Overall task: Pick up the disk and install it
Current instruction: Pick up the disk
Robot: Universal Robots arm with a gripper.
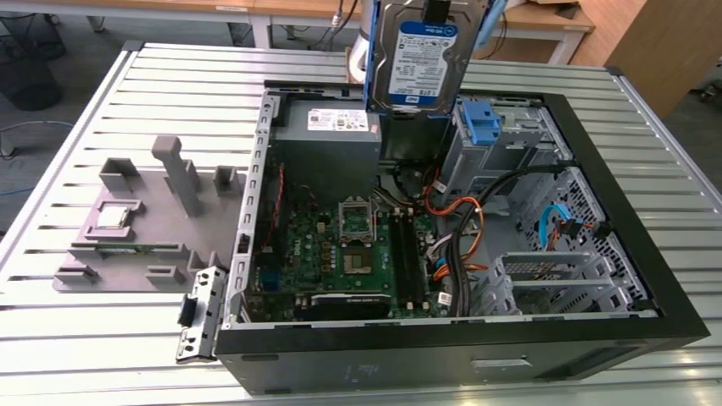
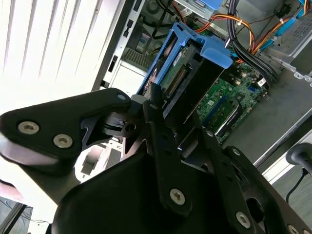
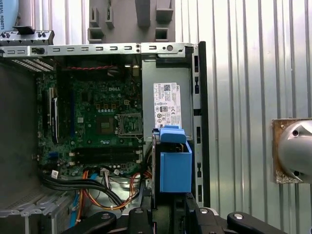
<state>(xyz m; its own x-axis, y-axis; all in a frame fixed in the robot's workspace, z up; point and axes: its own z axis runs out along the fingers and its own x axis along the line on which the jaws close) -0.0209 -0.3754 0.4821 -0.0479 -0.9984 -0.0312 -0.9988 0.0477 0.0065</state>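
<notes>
Exterior view, read from its left to its right. The slatted metal tabletop carries a grey fixture of upright posts and slots, standing apart from the open computer case. The case lies on its side with its open face upward. Its near wall is black, and a thin metal edge bounds it toward the fixture.

Inside, the green motherboard covers the floor of the case. A grey box with a white sticker sits at the far wall.

The disk hangs upright above the far rim of the case, clear of every wall. It is a flat silver metal rectangle with a white-and-blue label facing the camera, and blue plastic rails run along both long sides. Its lower edge is over the dark gap between the grey box and the drive cage. There is open air on either side of it.

A bare blue bracket sits in the top of the drive cage, just beside the disk's lower corner. Orange and black cables loop below the cage.

In the second wrist view the end effector is clenched on the disk, with black fingers pressed against its flat faces. In the first wrist view the disk appears end-on, over the case interior and next to the stickered box.
</notes>
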